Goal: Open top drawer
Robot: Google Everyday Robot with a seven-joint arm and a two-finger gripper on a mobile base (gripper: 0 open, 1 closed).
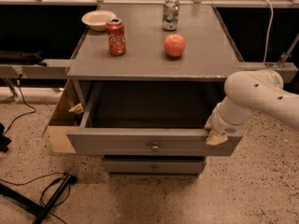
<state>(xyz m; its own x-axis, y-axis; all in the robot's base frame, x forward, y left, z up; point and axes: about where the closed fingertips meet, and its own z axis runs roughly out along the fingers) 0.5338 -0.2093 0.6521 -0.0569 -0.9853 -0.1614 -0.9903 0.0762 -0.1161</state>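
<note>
The top drawer (117, 143) of the grey cabinet stands pulled far out, with its dark bare inside (149, 107) showing. Its wide flat front carries a small round metal knob (154, 148) at the centre. My gripper (212, 130) is at the right end of the drawer front, against its top edge, at the end of my white arm (254, 94), which reaches in from the right.
On the cabinet top (210, 55) stand a red cola can (116, 36), a red apple (174, 45), a silver-green can (171, 14) and a white bowl (97, 19). A narrower lower drawer (152, 166) sits shut below. A cardboard box (63, 122) is at the left, and cables (51, 195) lie on the floor.
</note>
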